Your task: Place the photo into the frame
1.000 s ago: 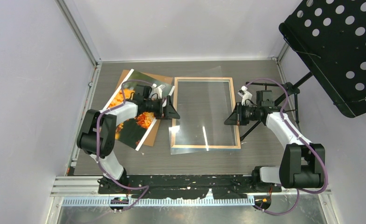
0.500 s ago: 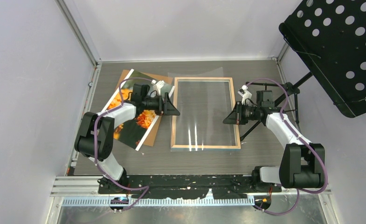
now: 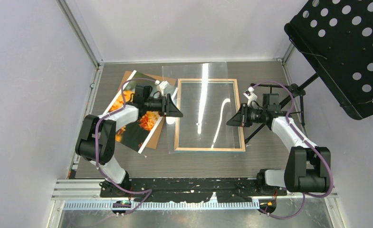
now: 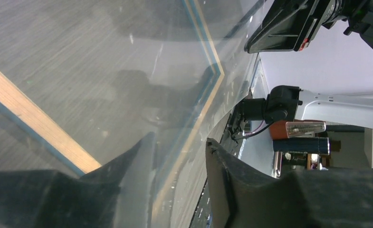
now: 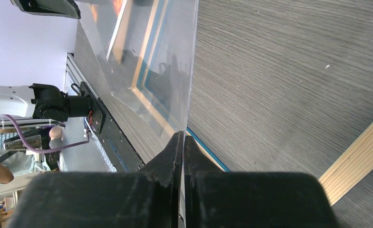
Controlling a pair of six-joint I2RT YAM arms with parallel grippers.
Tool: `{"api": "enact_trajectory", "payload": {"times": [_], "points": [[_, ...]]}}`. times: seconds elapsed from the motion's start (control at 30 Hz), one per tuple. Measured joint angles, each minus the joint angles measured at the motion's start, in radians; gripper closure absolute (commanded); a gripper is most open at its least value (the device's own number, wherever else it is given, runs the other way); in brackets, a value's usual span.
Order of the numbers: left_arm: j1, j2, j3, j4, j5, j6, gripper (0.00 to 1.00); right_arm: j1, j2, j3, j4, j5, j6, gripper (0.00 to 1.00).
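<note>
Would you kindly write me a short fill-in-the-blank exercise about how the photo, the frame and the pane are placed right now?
1. The right gripper is ____ on the edge of the clear pane.
2. The photo lies on a backing board whose colour is ____.
3. The frame lies with its light ____-coloured side facing up.
Missing words: shut; brown; wood.

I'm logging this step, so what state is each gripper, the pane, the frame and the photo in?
frame: lying flat, wood back up.
photo: face up, left of the frame, not inserted.
clear pane: raised off the frame, tilted.
left gripper: open, at the clear pane's left edge.
right gripper: shut on the clear pane's right edge.
</note>
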State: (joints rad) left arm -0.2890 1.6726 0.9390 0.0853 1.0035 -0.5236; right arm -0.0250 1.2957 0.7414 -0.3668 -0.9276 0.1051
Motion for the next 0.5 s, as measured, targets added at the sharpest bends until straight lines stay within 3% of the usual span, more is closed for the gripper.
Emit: {"api": "enact_trajectory", "payload": {"times": [0.23,0.5], "points": [[0.018,-0.033,0.0,-0.025,0.013,0.014,0.53,-0.032,-0.026,-0.023,0.012,-0.002,0.003,0.94],[0.072,-0.061,-0.005,-0.023,0.013,0.008,0.54,-0.066,-0.059,-0.075,0.057,0.001,0.046,0.94]]}}
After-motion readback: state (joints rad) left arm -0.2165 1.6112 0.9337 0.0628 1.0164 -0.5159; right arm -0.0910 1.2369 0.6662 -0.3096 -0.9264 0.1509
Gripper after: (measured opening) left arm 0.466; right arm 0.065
